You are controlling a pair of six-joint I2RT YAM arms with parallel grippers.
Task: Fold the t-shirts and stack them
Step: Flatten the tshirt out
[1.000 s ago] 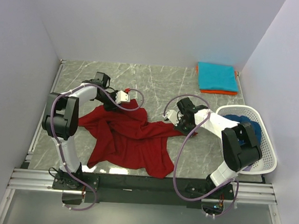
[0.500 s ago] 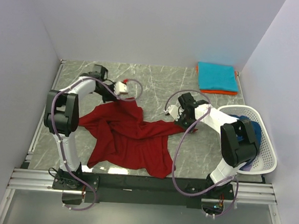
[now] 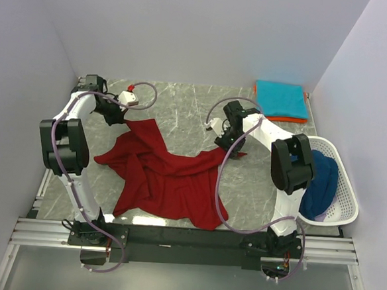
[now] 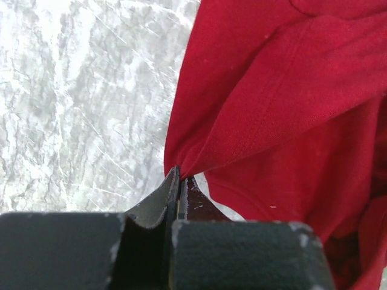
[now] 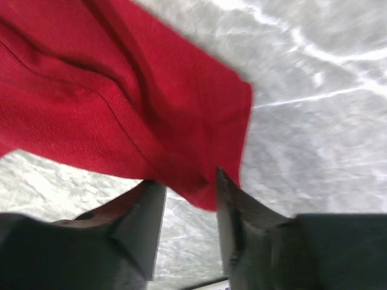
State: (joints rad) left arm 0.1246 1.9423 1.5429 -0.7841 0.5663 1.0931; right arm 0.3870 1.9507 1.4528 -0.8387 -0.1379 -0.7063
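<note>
Jaws of the outstretched left arm pinch the dark red t-shirt (image 3: 165,176) at a far corner.

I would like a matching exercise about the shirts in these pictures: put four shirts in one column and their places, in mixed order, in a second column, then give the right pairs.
Column one:
1. dark red shirt
2. teal shirt
3. orange shirt
4. navy blue shirt

Column two:
A. inside the white basket
B. folded, on top of the stack at the far right
C. spread crumpled in the middle of the table, held by the left gripper
D. folded, at the bottom of the stack

Pairs: 1-C, 2-B, 3-D, 4-A
</note>
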